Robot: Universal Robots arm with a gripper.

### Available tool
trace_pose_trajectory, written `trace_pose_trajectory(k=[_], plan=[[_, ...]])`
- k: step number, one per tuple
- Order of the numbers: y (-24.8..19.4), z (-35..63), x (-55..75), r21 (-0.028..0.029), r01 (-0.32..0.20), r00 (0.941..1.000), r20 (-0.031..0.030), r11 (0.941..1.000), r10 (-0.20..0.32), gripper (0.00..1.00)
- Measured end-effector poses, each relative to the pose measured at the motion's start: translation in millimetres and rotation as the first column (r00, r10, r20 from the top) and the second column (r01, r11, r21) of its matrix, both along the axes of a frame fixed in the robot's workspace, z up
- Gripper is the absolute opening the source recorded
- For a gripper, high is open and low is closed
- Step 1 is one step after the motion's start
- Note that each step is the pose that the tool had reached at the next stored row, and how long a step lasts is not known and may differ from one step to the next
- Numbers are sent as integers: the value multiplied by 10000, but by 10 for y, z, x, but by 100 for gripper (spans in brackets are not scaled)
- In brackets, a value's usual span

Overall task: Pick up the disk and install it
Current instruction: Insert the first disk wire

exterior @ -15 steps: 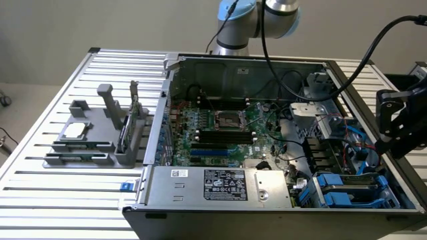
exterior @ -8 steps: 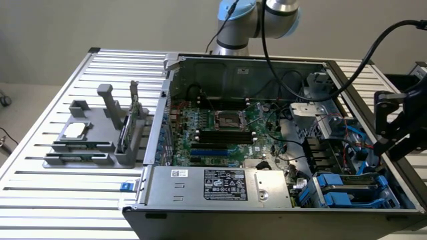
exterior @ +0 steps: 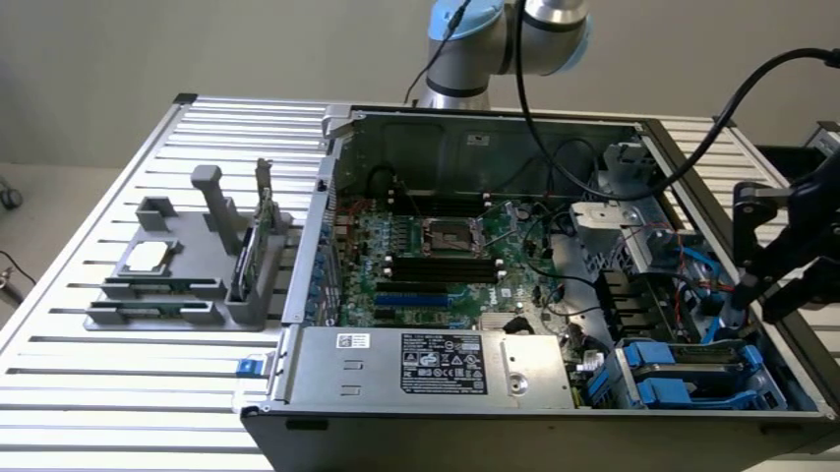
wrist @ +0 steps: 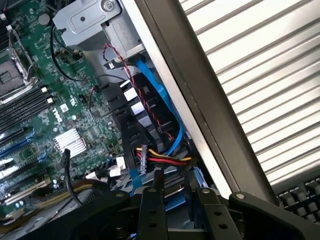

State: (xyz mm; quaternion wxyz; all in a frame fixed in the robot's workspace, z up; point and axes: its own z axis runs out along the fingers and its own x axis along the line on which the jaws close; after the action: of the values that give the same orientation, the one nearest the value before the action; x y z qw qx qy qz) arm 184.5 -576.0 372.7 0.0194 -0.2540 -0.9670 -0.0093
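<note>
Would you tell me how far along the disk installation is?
Done: the gripper sits at the drive-bay end of the open case. In hand: it hangs above the blue-framed disk; whether it grips it is unclear. Left: seating cannot be confirmed.

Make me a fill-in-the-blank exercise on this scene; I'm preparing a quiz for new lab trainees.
1. The disk lies in a ___ plastic carrier inside the computer case.
2. The gripper hangs at the exterior view's ___ end of the case.
3. The grey fixture stands on the table at the exterior view's ___ of the case.
Missing words: blue; right; left.
</note>
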Motion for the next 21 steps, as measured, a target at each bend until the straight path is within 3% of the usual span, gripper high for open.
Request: trace_pose_trajectory(k=[9,15,21], plan=[[-28,-57,0,2,1011,9949,0,9949,-1011,31],[-50,-96,0,3,1654,9862,0,9862,-1654,31],[-101,-127,0,2,2119,9773,0,9773,-2119,31]])
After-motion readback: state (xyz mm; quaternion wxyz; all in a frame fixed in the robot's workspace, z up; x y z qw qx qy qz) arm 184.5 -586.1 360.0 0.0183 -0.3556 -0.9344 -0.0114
